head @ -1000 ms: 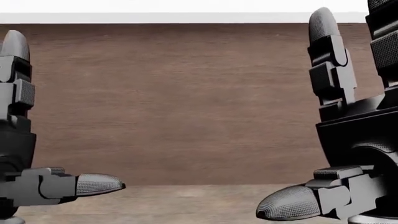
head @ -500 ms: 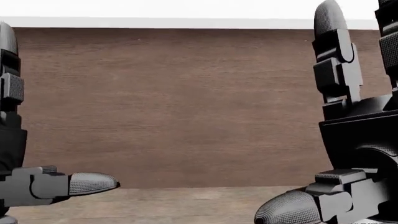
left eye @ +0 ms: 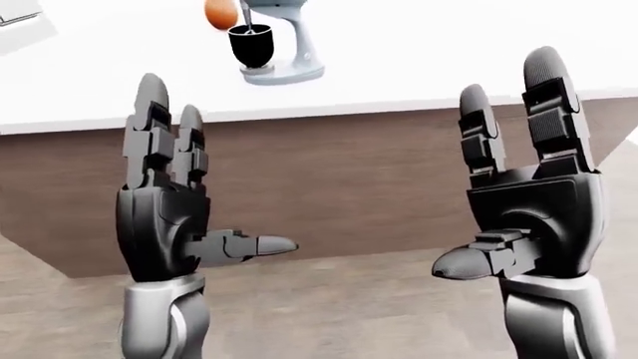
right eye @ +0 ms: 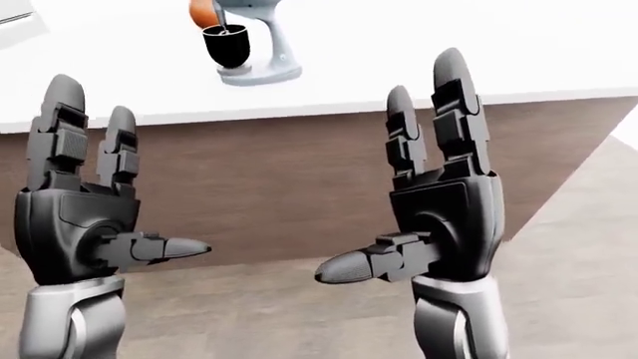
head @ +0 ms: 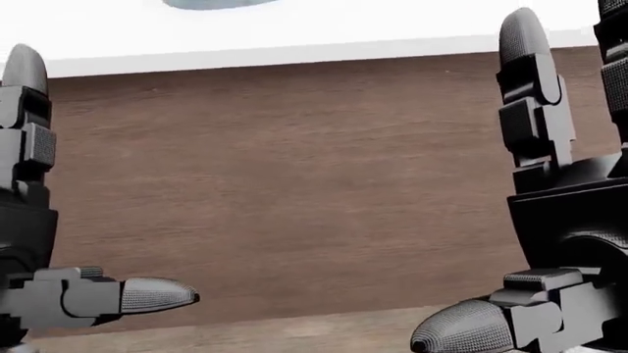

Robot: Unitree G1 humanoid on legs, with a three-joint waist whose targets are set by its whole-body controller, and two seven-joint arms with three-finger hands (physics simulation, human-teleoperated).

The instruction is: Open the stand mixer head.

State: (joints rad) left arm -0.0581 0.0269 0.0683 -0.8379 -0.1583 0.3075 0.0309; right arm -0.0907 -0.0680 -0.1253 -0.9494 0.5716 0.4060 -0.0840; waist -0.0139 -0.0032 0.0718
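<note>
Left-eye view: stand mixer (left eye: 277,45) with black bowl (left eye: 249,45) on white desk (left eye: 449,52); left hand (left eye: 164,224) and right hand (left eye: 533,217) raised below it, both spread wide, empty.

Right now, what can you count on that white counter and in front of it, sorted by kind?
Stand mixer, grey, with a black bowl: 1
Orange round thing beside the mixer: 1
Robot hands, left hand and right hand, both open: 2
Total: 4

Black three-fingered left hand (left eye: 164,224) and right hand (left eye: 529,217), grey forearms.
</note>
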